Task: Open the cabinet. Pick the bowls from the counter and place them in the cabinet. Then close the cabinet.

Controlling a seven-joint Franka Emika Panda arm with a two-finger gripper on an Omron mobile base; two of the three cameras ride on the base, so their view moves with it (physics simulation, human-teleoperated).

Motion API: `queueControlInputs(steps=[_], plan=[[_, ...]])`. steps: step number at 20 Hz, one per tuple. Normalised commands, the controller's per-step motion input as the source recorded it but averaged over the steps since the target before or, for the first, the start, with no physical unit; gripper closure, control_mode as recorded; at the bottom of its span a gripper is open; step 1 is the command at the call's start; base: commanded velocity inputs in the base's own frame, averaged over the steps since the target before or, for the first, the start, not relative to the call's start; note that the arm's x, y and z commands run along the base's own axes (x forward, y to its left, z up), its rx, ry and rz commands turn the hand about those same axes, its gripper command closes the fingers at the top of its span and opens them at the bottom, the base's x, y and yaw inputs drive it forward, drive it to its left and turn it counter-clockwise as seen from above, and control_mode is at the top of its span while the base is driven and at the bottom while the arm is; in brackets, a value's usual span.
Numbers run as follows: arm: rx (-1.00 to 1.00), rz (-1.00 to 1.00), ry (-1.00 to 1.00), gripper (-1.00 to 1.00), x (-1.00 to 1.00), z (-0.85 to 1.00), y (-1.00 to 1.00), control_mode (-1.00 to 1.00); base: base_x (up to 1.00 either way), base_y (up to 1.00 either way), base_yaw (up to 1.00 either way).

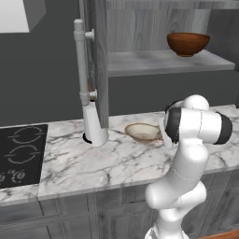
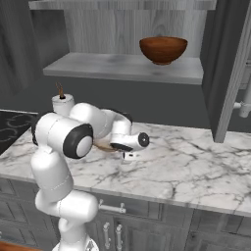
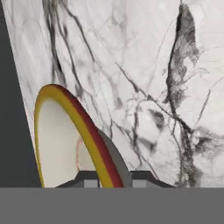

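The cabinet stands open, its left door point(image 1: 98, 60) and right door point(image 2: 228, 68) swung out. On its grey shelf point(image 1: 140, 63) sits the glossy reddish-brown bowl point(image 1: 187, 43) point(image 2: 163, 49). The shallow cream bowl point(image 1: 142, 132) point(image 3: 61, 140) rests on the white marble counter point(image 1: 93, 163) point(image 3: 144, 65). My gripper point(image 3: 114, 177) point(image 2: 128, 156) is down at the counter, its two tips close on either side of the bowl's tan rim. In the right base view my arm hides most of that bowl.
A black cooktop point(image 1: 21, 154) lies at the counter's left end. A white jar point(image 1: 95, 126) point(image 2: 62, 103) stands under the left door, near its long silver handle point(image 1: 80, 60). Grey drawer fronts point(image 2: 147, 215) run below the counter edge.
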Motion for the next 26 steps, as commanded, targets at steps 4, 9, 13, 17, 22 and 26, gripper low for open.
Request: queueControlInputs(steps=[4, 9, 13, 17, 22, 26], plan=[[0.0, 0.03, -0.1, 1.0, -0.41, 0.91, -0.42, -1.0, 0.0, 0.0, 0.0], [0.02, 0.03, -0.04, 1.0, -0.32, 0.94, -0.47, -1.0, 0.0, 0.0, 0.0], [0.0, 0.03, 0.0, 1.0, -0.28, 0.93, -0.23, -1.0, 0.0, 0.0, 0.0], [-0.03, 0.04, 0.0, 1.0, -0.49, 0.99, -0.06, -1.0, 0.0, 0.0, 0.0], [-0.03, 0.0, -0.02, 1.0, -0.65, 0.68, -0.11, -1.0, 0.0, 0.0, 0.0], [0.0, 0.0, -0.02, 1.0, -0.33, 0.11, -0.05, -1.0, 0.0, 0.0, 0.0]])
